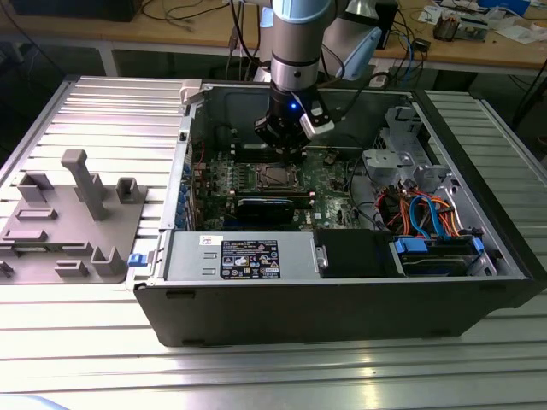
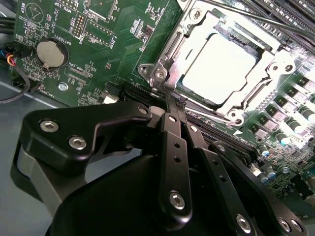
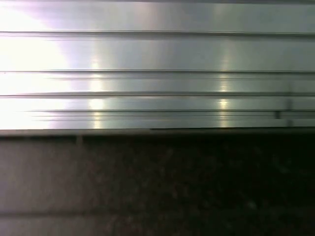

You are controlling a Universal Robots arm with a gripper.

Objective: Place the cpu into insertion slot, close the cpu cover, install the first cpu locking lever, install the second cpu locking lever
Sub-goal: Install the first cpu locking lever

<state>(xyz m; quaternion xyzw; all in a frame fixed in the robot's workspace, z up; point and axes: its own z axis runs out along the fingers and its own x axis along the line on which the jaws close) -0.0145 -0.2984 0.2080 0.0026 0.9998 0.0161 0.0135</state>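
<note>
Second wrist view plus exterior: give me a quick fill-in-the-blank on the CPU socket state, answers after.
1. The cpu lies inside the insertion ____.
2. The cpu cover frames the chip and is ____ over it.
3. The motherboard is coloured ____.
4. In the exterior view, the gripper hangs inside the open computer ____.

Missing words: slot; closed; green; case
</note>
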